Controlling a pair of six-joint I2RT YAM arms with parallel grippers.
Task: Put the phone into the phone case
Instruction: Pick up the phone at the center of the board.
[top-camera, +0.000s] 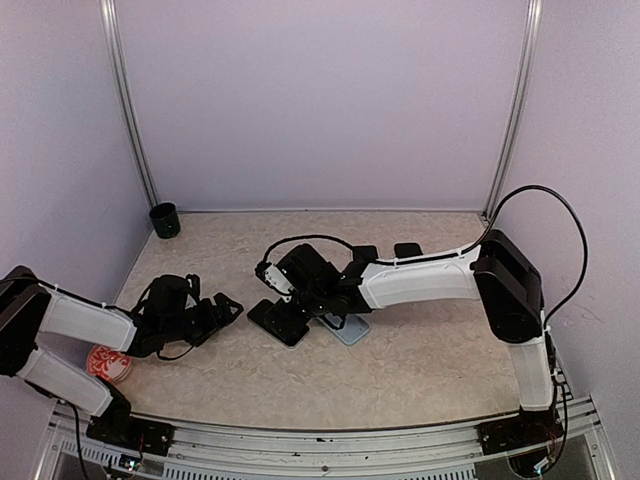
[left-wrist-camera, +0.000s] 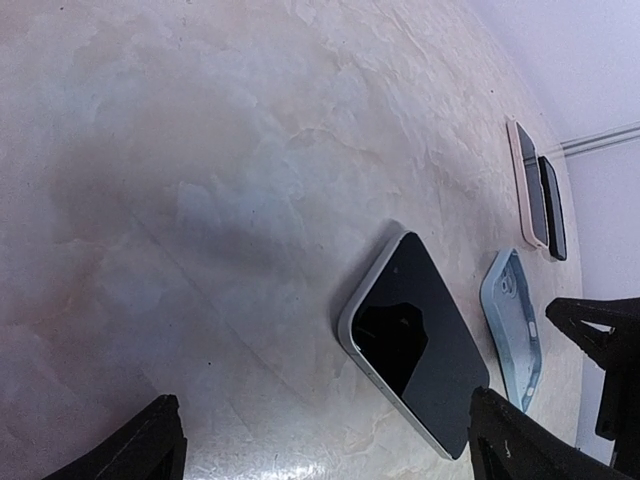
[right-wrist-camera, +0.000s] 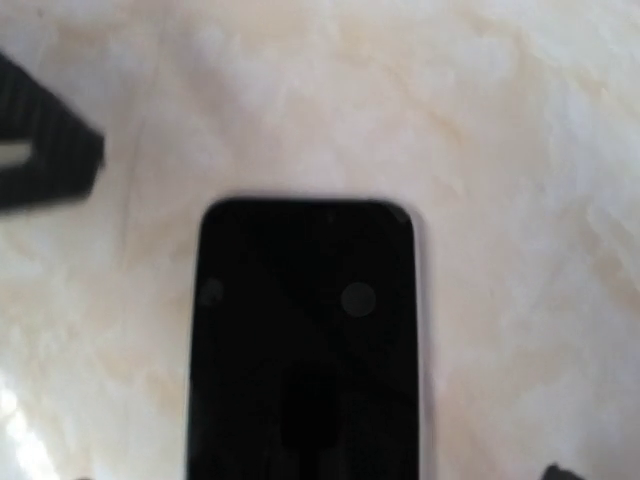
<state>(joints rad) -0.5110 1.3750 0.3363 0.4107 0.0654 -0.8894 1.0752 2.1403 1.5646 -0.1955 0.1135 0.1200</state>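
The black slab phone with a silvery edge (top-camera: 280, 321) (left-wrist-camera: 415, 345) (right-wrist-camera: 305, 340) is lying flat on the beige marbled tabletop (top-camera: 430, 350), screen up, roughly mid-table. So it's not in the case. The light blue soft phone case (top-camera: 347, 329) (left-wrist-camera: 515, 325) sits just beside it on the right arm's side. There's a thin strip of table between them, and the hollow side looks to be facing up.

The right gripper (top-camera: 290, 300) hangs right over the phone. Its wrist cam is pretty blurry, but one fingertip (right-wrist-camera: 558, 471) only just pokes in at a bottom corner. It's well outside the phone's edge, so the jaws are spread wider than the phone and not touching it.

The left gripper (top-camera: 222, 312) (left-wrist-camera: 322, 400) is low to the table on the phone's other side, pointing at it. Its two black fingers (left-wrist-camera: 150, 440) are wide apart with nothing in them. The phone is a little way ahead of the tips.

Further out, two more dark phones (top-camera: 365, 252) (top-camera: 407, 249) lie next to each other toward the back of the table. In the left wrist view one of them seems to have a pale pinkish shell (left-wrist-camera: 528, 185). There's a small dark green cup (top-camera: 164, 220) in the far left corner. A round red-and-white thing (top-camera: 108, 362) sits partly under the left arm, and I can't tell what it is.
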